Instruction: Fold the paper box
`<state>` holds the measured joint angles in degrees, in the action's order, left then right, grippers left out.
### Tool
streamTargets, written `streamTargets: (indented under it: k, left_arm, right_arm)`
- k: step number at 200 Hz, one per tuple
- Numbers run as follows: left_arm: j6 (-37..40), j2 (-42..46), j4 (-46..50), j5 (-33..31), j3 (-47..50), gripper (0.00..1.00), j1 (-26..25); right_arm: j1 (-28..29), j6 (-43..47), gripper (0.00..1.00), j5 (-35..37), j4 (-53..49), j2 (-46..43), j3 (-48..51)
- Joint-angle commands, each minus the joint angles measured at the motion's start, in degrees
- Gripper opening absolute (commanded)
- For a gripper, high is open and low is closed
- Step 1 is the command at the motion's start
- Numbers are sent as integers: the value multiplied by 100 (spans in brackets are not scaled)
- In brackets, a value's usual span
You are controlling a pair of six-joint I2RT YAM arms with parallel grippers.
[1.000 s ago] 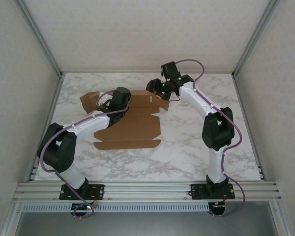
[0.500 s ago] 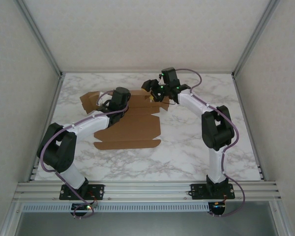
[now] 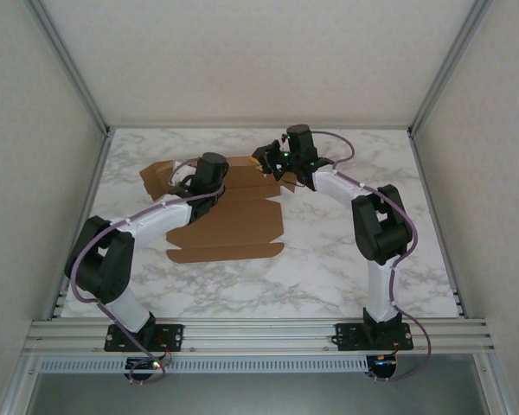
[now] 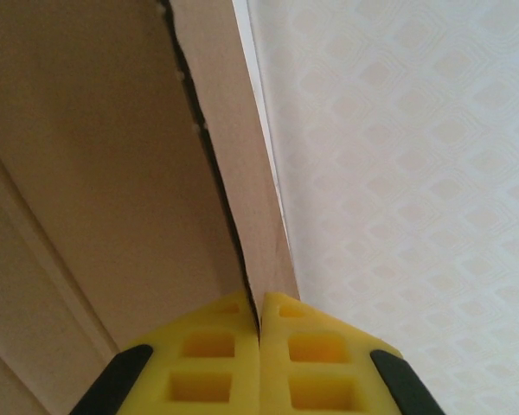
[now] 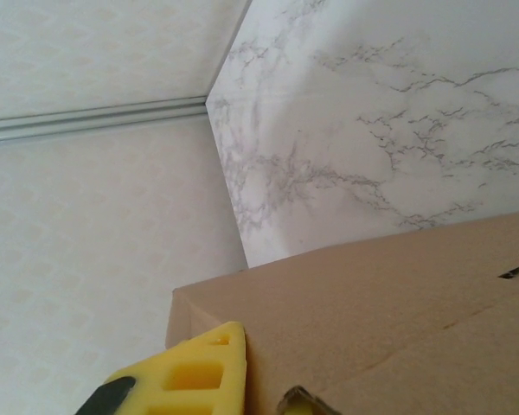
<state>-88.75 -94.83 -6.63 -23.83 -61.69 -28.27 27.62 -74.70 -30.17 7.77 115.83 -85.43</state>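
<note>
The paper box is a flat brown cardboard sheet with flaps, lying left of centre on the marble table. My left gripper rests over its back left part. In the left wrist view that gripper has its yellow pads pressed together on a thin cardboard panel seen edge-on. My right gripper is at the box's back right flap. In the right wrist view one yellow finger lies flat against a raised brown panel, and the other finger is mostly hidden behind it.
The marble table is walled in by pale panels with metal posts at the back corners. An aluminium rail runs along the near edge, where both arm bases are bolted. A small flap sticks out at the box's back left.
My right gripper has moved left onto the box's back right flap and its jaws have closed from wide to nearly together. The left arm and gripper have stayed put.
</note>
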Motion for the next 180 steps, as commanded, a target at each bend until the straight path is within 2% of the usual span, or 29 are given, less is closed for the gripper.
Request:
streamTargets:
  k: [1,6,17,26,55,78,96,110,116,125,132,149,180]
  left_arm:
    - [-37,-96,597,336,175,0,-7]
    - [-42,-100,594,344,175,0,-11]
    - [-55,-109,594,337,175,0,-6]
    - [-62,-114,627,330,159,0,-2]
    - [-226,-189,1187,120,-123,0,18]
    - [-274,-237,1258,54,-236,0,23]
    - [-313,-340,1314,105,-358,0,23]
    - [-331,-420,1305,193,-420,0,27]
    - [-340,-447,1306,213,-431,0,24]
    - [-345,-463,1307,230,-440,0,23]
    - [-345,-462,1310,230,-444,0,23]
    - [-297,-443,1277,215,-423,0,32]
    - [-257,-394,1200,221,-336,0,41]
  right_arm:
    - [11,93,5,68,322,-19,89]
    - [12,123,9,65,303,-23,92]
    - [16,314,36,118,38,-58,63]
    - [15,631,47,244,-392,-155,-4]
    - [15,1950,59,1198,-1735,-828,115]
    - [16,2722,61,1908,-2304,-1393,403]
    - [14,3030,57,2427,-2362,-1869,912]
    - [22,3234,49,2663,-2030,-2297,1534]
    - [19,3316,39,2708,-1883,-2445,1771]
    - [38,3408,15,2690,-1723,-2591,2028]
    - [56,3443,1,2646,-1653,-2639,2195]
    - [118,3487,0,2366,-1576,-2510,2352]
    - [273,3404,0,2347,-1452,-1957,2232]
